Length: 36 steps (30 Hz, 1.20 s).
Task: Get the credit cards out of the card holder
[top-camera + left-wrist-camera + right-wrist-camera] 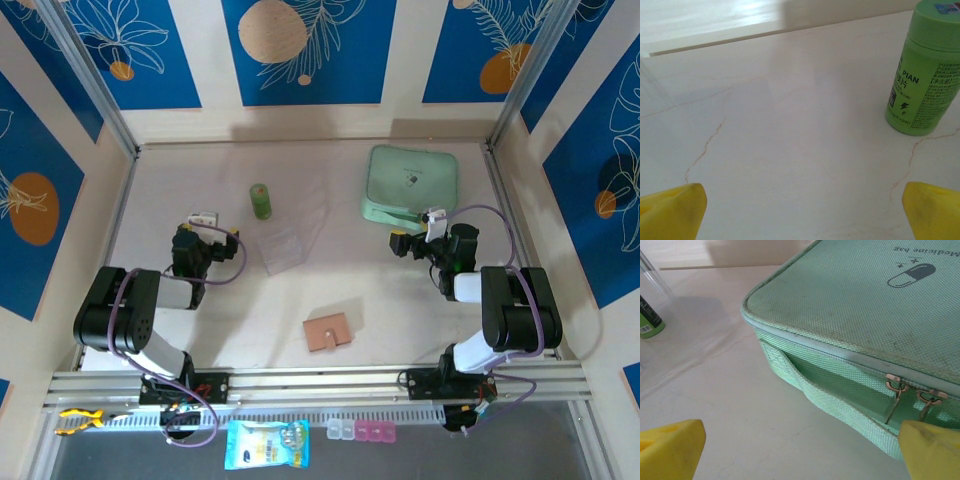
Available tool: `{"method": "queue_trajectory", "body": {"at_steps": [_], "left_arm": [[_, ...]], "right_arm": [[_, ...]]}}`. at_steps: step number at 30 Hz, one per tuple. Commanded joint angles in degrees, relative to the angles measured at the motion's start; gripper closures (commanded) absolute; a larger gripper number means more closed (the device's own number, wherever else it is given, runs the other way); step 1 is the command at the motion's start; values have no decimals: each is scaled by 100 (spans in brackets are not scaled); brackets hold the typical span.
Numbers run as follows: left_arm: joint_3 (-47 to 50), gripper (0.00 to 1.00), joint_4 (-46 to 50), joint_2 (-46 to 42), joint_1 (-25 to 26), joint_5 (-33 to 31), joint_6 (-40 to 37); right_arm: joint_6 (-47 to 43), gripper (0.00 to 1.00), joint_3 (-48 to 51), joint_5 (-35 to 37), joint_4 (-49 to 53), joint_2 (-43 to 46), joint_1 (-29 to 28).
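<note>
- The card holder (328, 331) is laid flat and folded shut on the table (400, 300), at the lower centre of the top view. It's just above the rail (320, 380) that the arm bases are bolted to, and a small snap dot can be seen on its face.
- The credit cards are presumably hidden inside the shut holder, so by the look of it nothing's been taken out yet.
- The left gripper (203, 222) is positioned centre left with its jaws spread wide and nothing held. In its wrist view, bare table is seen between the yellow fingertips (675, 210), with a green bottle (925, 70) at the upper right.
- The right gripper (428, 222) is positioned centre right, also wide open and empty. It's pointed at the mint-green pouch (855, 315), whose zip pulls (910, 397) are seen at the lower right.
- Both are placed well apart from the holder, so this is probably a ready pose with no reach started.
- The bottle's cap is cut off at the top edge, and most of its label print is too small to be read.
- A clear plastic container (285, 245) near the centre is hard to make out against the pale table.
</note>
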<state>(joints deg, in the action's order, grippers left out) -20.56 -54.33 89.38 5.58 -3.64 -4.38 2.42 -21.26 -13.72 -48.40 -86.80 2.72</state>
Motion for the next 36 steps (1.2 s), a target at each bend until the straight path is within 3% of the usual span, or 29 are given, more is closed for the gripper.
{"method": "queue_trajectory", "body": {"at_steps": [1, 11, 15, 20, 23, 30, 36], "left_arm": [[-61, 0, 22, -28, -62, -137, 95], [-321, 0, 1098, -782, 32, -677, 147], [-650, 0, 2187, -1195, 87, -1105, 456], [-1032, 2, 3477, -1701, 194, -1188, 1007], [-1484, 5, 4698, -1903, 215, -1311, 1685], [-2490, 17, 7232, -1757, 238, -998, 3273], [-2539, 16, 7427, -1631, 439, 29, 4008]], "right_arm": [[-86, 1, -146, 262, 170, 150, -86], [-298, 0, -940, 862, 2287, 851, -509], [-212, 1, -1380, 1130, 3280, 1054, -821], [114, 4, -1889, 1483, 4312, 1158, -1445], [559, 6, -2249, 1635, 4944, 1104, -1802], [1538, 13, -2942, 1792, 5946, 680, -2526], [1933, 22, -3507, 1758, 6407, 80, -2990]]}}
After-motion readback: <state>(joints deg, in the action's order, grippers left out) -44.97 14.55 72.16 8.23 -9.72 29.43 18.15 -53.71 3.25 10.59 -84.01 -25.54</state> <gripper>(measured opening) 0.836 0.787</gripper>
